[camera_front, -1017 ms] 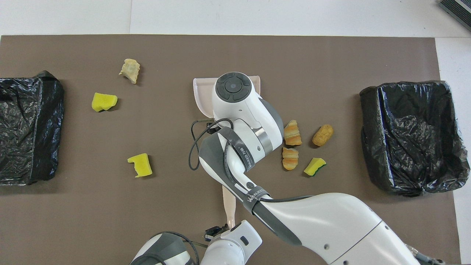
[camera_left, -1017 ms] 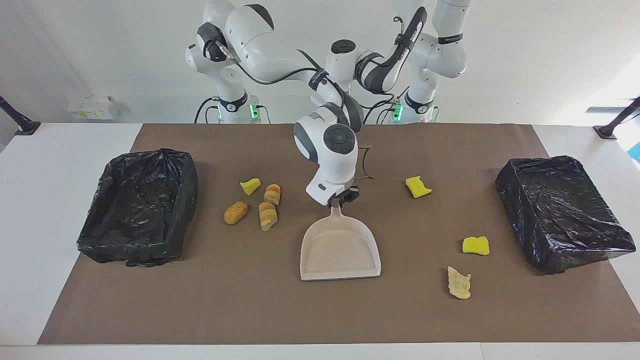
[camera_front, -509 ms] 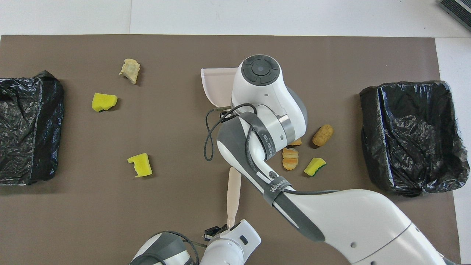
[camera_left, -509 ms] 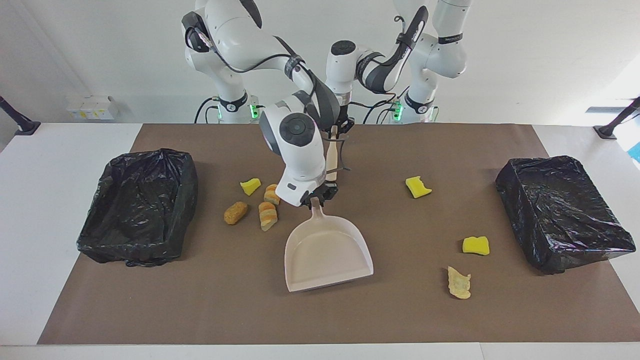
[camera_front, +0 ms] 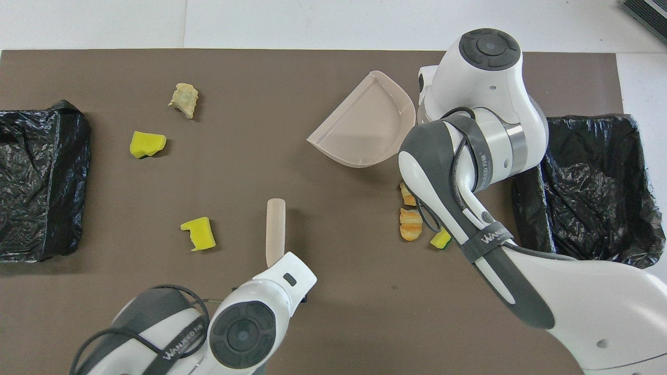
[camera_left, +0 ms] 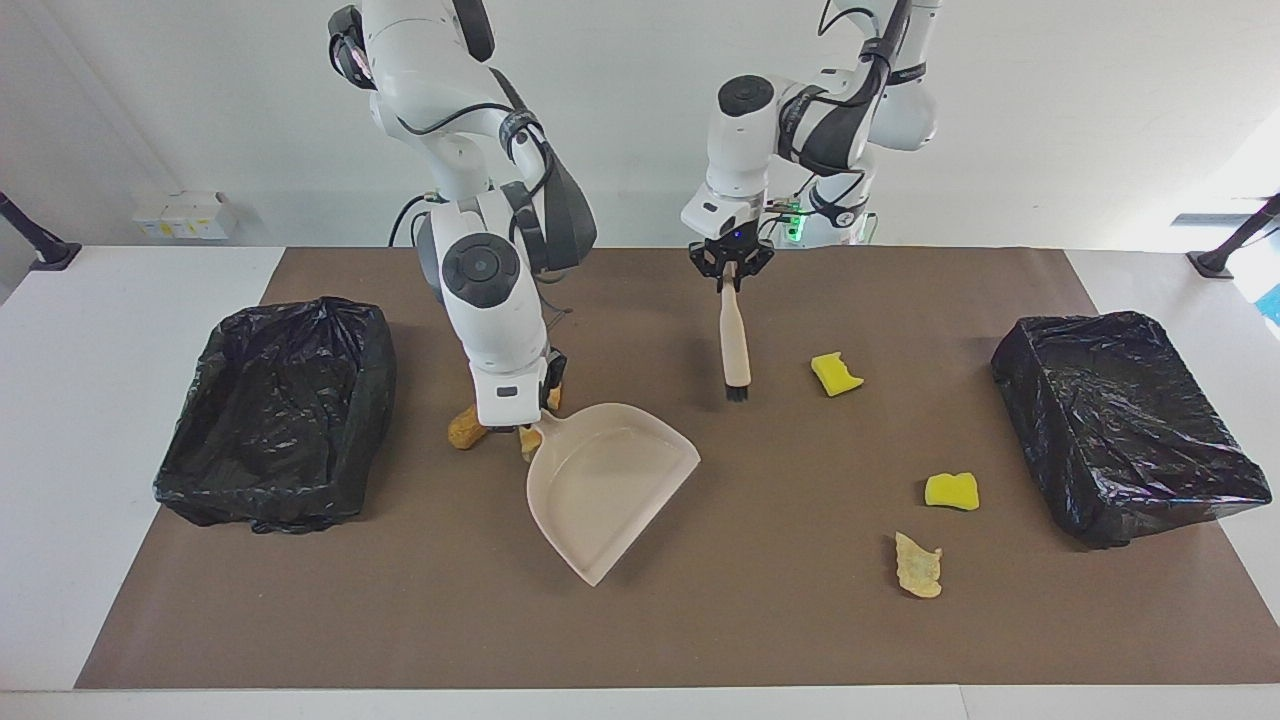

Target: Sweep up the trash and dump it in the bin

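Swung toward the bin, right tool grips dustpan; left tool grips brush.

Table, brown mat, bins, trash

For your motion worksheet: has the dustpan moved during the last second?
Yes. The dustpan, held by the right gripper, has shifted and swung toward the black bin at the right arm's end.

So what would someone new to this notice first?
Probably the beige dustpan mid-table, gripped by its handle in the right gripper, beside the bread-like lumps. Next, the left gripper dangling a small brush bristles-down over the mat, and a black-lined bin at each end.
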Motion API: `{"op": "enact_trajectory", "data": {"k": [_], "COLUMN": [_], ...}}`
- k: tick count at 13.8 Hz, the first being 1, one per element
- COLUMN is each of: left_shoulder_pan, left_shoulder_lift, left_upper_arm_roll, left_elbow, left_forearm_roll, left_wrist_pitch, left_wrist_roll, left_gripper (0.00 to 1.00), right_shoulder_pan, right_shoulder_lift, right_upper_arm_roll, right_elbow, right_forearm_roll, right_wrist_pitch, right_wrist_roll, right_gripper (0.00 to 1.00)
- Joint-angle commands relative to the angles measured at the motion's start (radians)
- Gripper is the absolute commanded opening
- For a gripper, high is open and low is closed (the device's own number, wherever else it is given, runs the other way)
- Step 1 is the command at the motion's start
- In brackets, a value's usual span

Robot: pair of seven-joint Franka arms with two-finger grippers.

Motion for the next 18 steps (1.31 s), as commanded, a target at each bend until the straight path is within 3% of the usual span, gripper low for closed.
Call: {"op": "enact_trajectory", "data": {"k": [1,4,9,13,16,18], "left_shoulder_pan": [0.155,0.308,0.493,0.553,0.550,0.537], "left_shoulder_lift": [0.119,0.239,0.388,0.575,0.756,0.750], "left_upper_arm_roll": [-0.014,-0.012,-0.008,-0.006,-0.006,-0.006], "left_elbow": [0.144,0.306,0.484,0.649,0.834,0.796], "left_forearm_roll": [0.053,0.058,0.111,0.173,0.228,0.239], "left_wrist_pitch": [-0.020,-0.036,-0.013,0.057,0.071,0.094], "left_wrist_roll": [0.151,0.326,0.677,0.883,0.915,0.969], "left_gripper": [0.00,0.00,0.00,0.00,0.00,0.00], "right_shoulder_pan": [0.033,0.074,0.143,0.182,0.186,0.195], "right_shoulder_lift": [-0.040,-0.093,-0.184,-0.210,-0.193,-0.185], "right_upper_arm_roll": [0.016,0.016,0.020,0.022,0.022,0.022], "right_elbow": [-0.032,-0.121,-0.279,-0.323,-0.351,-0.349], "right_forearm_roll": [-0.081,-0.085,-0.077,-0.043,-0.048,-0.048], "right_wrist_pitch": [-0.054,-0.025,0.016,0.093,0.149,0.168], "right_wrist_roll": [-0.146,-0.180,-0.242,-0.190,-0.168,-0.159], "right_gripper": [0.00,0.00,0.00,0.00,0.00,0.00]}}
